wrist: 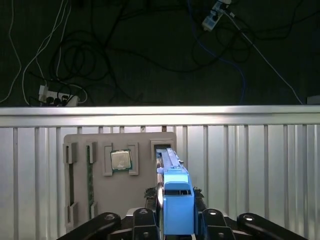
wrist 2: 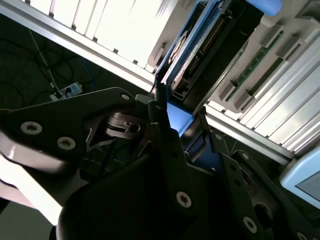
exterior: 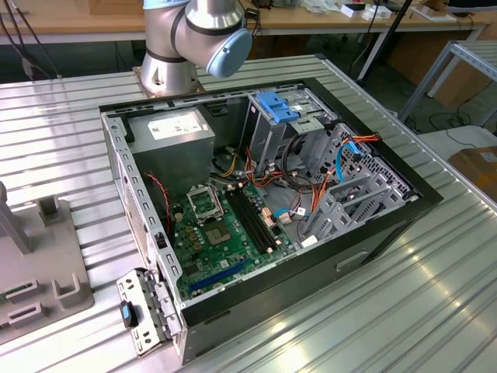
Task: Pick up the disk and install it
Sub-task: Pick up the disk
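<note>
Slatted metal table [exterior: 435, 311] bearing open computer case [exterior: 326, 268]; grey parts tray [exterior: 46, 272] at exterior view's left. Blue-framed disk [wrist: 177, 200] upright on edge, far end at tray slot, first wrist view; gripper [wrist: 176, 212] clamped on its carrier.

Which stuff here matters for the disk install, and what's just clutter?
Job: the disk, held between the jaws of the gripper; drive cage in the open computer case.
Lying about: processor chip and memory stick on the grey tray; power strip and cables on the floor.
</note>
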{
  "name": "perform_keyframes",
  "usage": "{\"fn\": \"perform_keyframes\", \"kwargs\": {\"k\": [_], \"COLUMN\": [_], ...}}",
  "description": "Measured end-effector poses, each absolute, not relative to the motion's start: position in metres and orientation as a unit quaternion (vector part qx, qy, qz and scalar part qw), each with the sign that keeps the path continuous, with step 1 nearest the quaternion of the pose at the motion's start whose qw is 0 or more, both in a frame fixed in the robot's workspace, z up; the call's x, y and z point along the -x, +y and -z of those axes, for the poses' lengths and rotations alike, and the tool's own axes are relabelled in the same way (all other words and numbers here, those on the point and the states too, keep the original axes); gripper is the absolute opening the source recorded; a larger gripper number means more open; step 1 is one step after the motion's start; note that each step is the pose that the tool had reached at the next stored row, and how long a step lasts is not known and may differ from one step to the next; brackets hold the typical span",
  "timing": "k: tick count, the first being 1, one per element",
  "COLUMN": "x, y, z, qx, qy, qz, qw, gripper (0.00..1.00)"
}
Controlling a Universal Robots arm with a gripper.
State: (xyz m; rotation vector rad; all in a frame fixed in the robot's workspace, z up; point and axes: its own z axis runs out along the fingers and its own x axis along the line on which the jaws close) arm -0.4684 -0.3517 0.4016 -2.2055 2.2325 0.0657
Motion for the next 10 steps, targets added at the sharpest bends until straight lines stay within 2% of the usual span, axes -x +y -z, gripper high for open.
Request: {"fn": "perform_keyframes", "kwargs": {"k": [4, 10], "x": [0.468, 0.468], "y": [-0.352, -0.352], "z": [-0.426, -0.428], "qx": [0.703, 0.703], "qy": [0.711, 0.711], "qz": [-0.021, -0.021], "qw": [0.002, 0.002], "gripper": [0.37, 0.37]}}
